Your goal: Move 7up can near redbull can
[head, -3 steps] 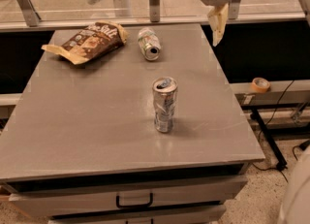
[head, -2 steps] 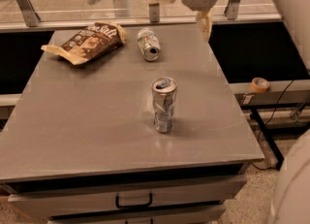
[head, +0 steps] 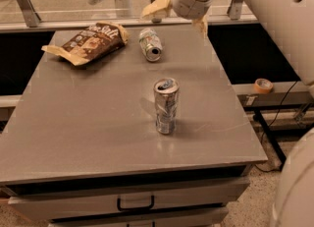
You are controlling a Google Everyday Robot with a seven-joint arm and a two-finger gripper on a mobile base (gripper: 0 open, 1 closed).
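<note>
Pincer (head: 179, 16): hanging above the far edge of the counter (head: 73, 123), up and to the right of the 7up can (head: 150, 44); its two tan fingertips (head: 156, 8) are standing wide apart and gripping nothing.
7up can: lying on its side at the far middle of the counter, with its top end facing the near side; it is not touching the pincer.
Redbull can (head: 166, 105): standing upright near the middle of the counter, showing a dented waist; it is sitting well apart from the 7up can, on the near side of it.
Chip bag (head: 91, 40): lying flat at the far left of the counter, just left of the 7up can.
Arm (head: 267, 10): reaching in from the upper right, white and bulky.
Tape roll (head: 263, 85): resting on a ledge to the right of the counter.
Drawer handle (head: 135, 204): showing dark below the counter's near edge.
</note>
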